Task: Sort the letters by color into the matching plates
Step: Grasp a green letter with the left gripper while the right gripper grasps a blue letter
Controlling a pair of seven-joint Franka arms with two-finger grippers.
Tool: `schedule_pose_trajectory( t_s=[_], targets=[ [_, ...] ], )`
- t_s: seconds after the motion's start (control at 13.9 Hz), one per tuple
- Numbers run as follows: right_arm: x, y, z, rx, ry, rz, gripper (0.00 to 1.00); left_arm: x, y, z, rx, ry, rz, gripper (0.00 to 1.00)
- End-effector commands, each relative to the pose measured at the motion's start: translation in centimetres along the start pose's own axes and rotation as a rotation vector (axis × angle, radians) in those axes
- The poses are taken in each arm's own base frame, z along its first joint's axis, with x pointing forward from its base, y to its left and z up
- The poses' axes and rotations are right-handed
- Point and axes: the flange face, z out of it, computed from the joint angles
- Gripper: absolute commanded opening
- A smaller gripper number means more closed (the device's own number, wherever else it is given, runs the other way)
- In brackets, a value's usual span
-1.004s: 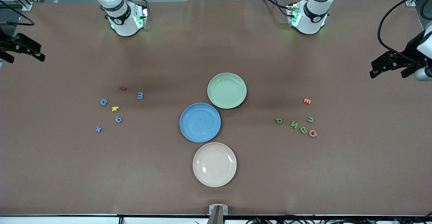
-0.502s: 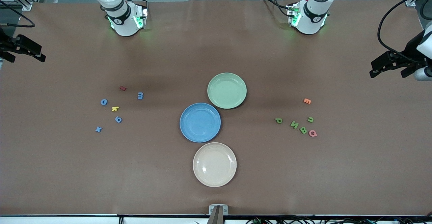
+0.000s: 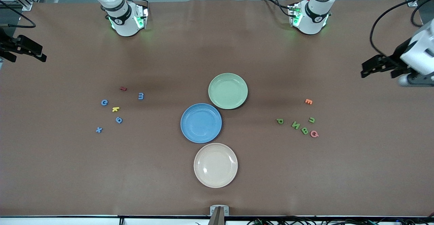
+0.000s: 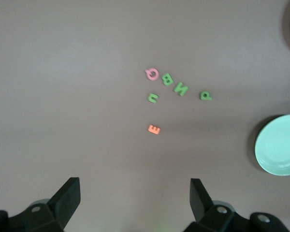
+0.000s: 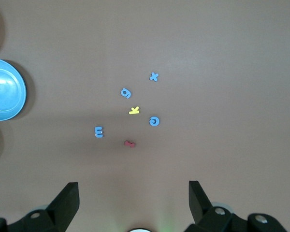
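Front view: brown desk (image 3: 217,48), arm bases along its top edge, grey floor past it. Three plates mid-desk in a touching chain: green plate (image 3: 228,91) closest to the bases, blue plate (image 3: 201,123) next, cream plate (image 3: 215,165) closest to the camera. All three hold nothing. Blue letters (image 3: 118,120) lie scattered toward the right arm's end, mixed with a yellow letter (image 3: 115,109) and a red letter (image 3: 123,88). Green letters (image 3: 296,125) lie toward the left arm's end, with an orange letter (image 3: 308,101) a little apart and a pink letter (image 3: 314,134) next to the end green one. Left gripper (image 3: 376,65) hangs over bare desk at its own end, clear of the letters. Right gripper (image 3: 28,50) hangs at the other desk edge, also well apart from everything.

Left wrist view: jaws spread wide, holding nothing, touching nothing. Under them are the four green letters (image 4: 182,89), the orange (image 4: 154,129), the pink (image 4: 152,74), and the green plate (image 4: 280,145) at the frame's edge.

Right wrist view: jaws spread wide, empty. Four blue letters (image 5: 126,93), yellow (image 5: 134,110) and red (image 5: 129,143) on bare desk; blue plate (image 5: 5,89) at the frame's edge.
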Motion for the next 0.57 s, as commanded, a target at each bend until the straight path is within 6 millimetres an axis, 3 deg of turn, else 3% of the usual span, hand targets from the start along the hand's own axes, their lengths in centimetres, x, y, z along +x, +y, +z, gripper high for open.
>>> schedule_pose_trajectory(
  t_s=[0.0,0.5],
  targets=[
    [-0.5,-0.2,-0.4,0.014,0.007,0.009,1.0,2.8,2.3,5.2,-0.023,-0.064,-0.024,1.0],
    [-0.5,0.1,-0.6,0.013,0.011,0.005,1.0,4.8,11.9,19.2,0.006,-0.06,-0.149,1.0]
  ],
)
